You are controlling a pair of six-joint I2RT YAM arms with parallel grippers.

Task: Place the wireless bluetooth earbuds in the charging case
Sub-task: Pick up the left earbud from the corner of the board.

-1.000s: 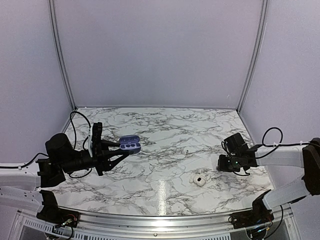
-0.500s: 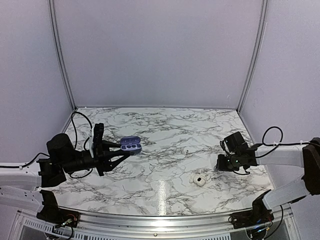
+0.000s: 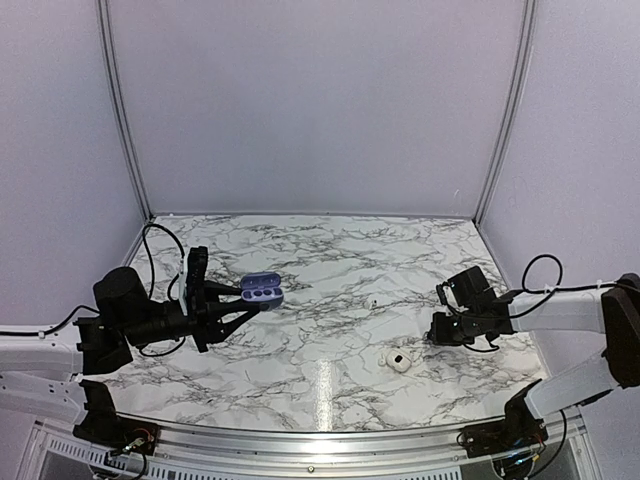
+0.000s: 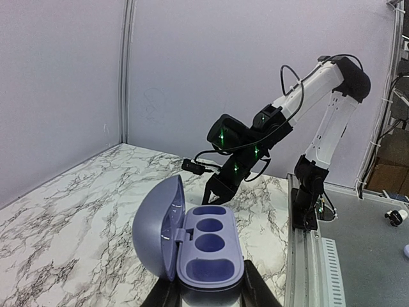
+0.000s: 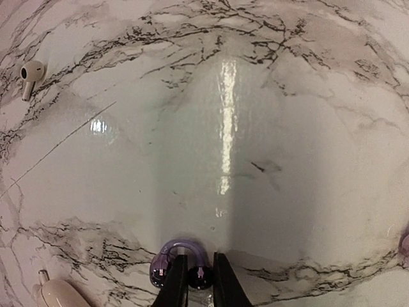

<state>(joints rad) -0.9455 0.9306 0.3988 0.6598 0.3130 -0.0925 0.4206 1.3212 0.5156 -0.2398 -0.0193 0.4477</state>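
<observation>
My left gripper (image 3: pixel 256 298) is shut on the base of the lavender charging case (image 3: pixel 261 288) and holds it above the table's left side. The lid stands open and the wells (image 4: pixel 214 233) are empty; my left gripper's fingers (image 4: pixel 208 293) flank the case. My right gripper (image 3: pixel 437 330) is down at the table on the right. Its fingers (image 5: pixel 198 284) are shut on one dark end of a small purple C-shaped clip earbud (image 5: pixel 176 248) lying on the marble. A white stemmed earbud (image 5: pixel 30 71) lies apart, and also shows in the top view (image 3: pixel 372 301).
A second pale rounded bud-like piece (image 3: pixel 400 360) lies left of my right gripper, and shows at the bottom left of the right wrist view (image 5: pixel 61 295). Something purple (image 5: pixel 405 243) peeks in at that view's right edge. The marble table (image 3: pixel 330 260) has walls on three sides.
My right gripper has shifted slightly left. My left gripper with the case has barely moved.
</observation>
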